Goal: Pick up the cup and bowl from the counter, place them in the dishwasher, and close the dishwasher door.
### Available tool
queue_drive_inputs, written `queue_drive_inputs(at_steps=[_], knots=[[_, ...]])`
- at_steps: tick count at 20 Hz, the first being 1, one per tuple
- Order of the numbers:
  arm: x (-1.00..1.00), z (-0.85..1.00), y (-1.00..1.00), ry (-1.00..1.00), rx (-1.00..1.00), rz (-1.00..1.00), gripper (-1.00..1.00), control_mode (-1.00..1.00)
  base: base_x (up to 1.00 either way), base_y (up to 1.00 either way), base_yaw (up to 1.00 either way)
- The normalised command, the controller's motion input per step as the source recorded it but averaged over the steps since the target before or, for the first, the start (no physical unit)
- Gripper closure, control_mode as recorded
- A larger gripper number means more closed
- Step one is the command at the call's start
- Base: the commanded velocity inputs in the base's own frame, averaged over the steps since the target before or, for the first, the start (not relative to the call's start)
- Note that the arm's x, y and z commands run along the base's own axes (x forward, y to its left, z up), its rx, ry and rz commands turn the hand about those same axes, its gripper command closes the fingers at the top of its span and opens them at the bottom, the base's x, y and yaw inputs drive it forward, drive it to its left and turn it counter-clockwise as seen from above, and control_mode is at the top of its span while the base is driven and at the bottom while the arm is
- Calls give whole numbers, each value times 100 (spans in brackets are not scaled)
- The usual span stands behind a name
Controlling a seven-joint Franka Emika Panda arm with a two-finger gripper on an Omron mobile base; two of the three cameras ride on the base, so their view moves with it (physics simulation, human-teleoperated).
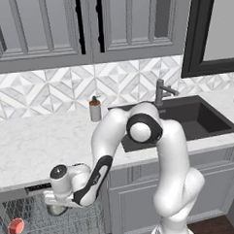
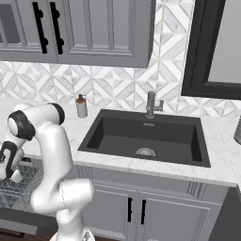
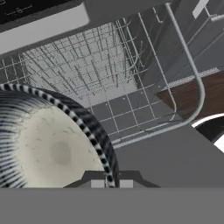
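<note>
The dishwasher [image 1: 25, 192] stands open under the counter [image 1: 33, 147], its silver wire rack [image 1: 71, 223] pulled out. My gripper [image 1: 56, 208] hangs low over the rack, shut on the rim of the cream-white bowl [image 1: 55, 210]. In the hand view the bowl's speckled inside [image 3: 57, 148] is at the left, and its rim runs between my fingertips [image 3: 97, 183]. The cup [image 1: 16, 226] lies in the rack's left part with its salmon-red inside facing out. The dishwasher door [image 2: 19, 226] hangs open below the rack.
A brown-and-grey soap dispenser [image 1: 94, 109] stands on the counter by the dark sink [image 1: 197, 119] and its faucet [image 1: 161, 92]. Grey cabinet doors [image 1: 138, 205] adjoin the dishwasher on the right. Wooden floor [image 3: 197, 94] lies beyond the rack.
</note>
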Motion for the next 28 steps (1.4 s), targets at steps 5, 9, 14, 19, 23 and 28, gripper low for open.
queue_drive_inputs(at_steps=[5,9,14,19,23,28], knots=[[8,-44,11,11,-8,0,100,-100,0,0,0],[8,-59,24,2,-7,0,100,-100,0,0,0],[5,-61,9,0,-8,0,100,-100,0,0,0],[16,-39,0,-9,-3,0,100,-100,0,0,0],[1,5,0,-5,0,0,100,-100,0,0,0],[18,28,-1,-8,0,-1,100,-100,0,0,0]])
